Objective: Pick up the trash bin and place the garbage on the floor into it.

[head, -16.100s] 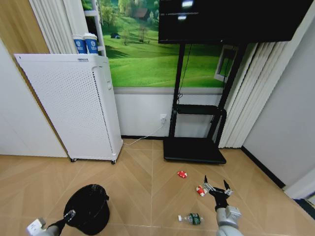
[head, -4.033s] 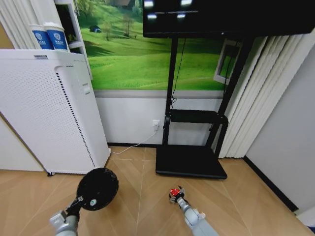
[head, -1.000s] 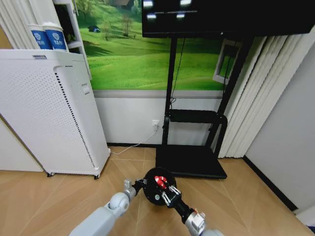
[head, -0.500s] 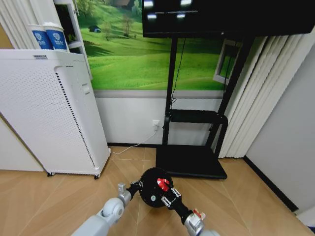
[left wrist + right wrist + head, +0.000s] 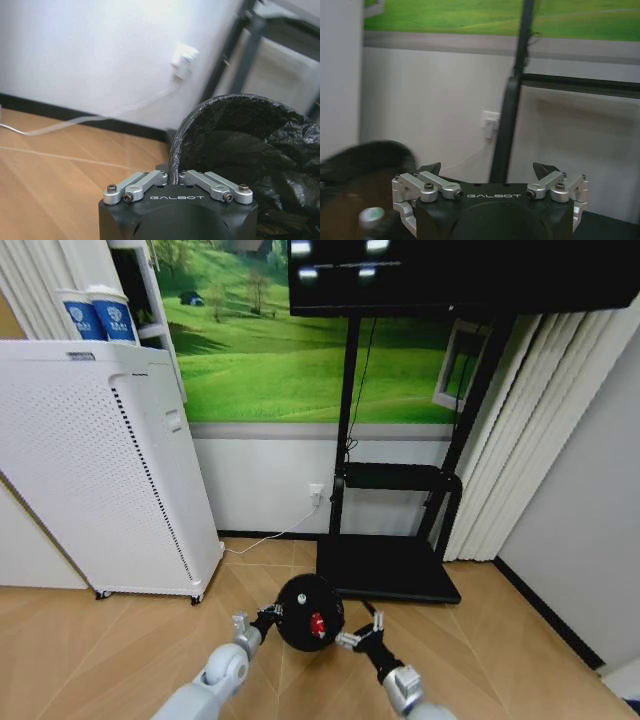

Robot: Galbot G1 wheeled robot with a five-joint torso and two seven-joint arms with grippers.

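Observation:
The trash bin [image 5: 300, 605], a black round mesh basket, hangs tilted above the floor [image 5: 110, 640] with its mouth toward me. My left gripper [image 5: 268, 616] is shut on its rim; the left wrist view shows that gripper [image 5: 175, 175] clamped on the bin's [image 5: 240, 145] edge. A red-and-white scrap of garbage [image 5: 317, 625] lies inside the bin. Just right of the bin, my right gripper [image 5: 363, 633] is open with nothing between its fingers. In the right wrist view the same gripper [image 5: 489, 168] is spread wide beside the bin [image 5: 365, 160], where a small pale round piece [image 5: 371, 215] shows.
A tall white perforated appliance [image 5: 90, 470] stands at the left with two paper cups [image 5: 100, 315] behind its top. A black TV stand base [image 5: 385, 580] sits just behind the bin. A cable runs from a wall socket [image 5: 316, 490]. Curtains [image 5: 510, 460] hang on the right.
The right gripper opened, let the red scrap drop into the bin, and drew back to the right. The bin shifted slightly left.

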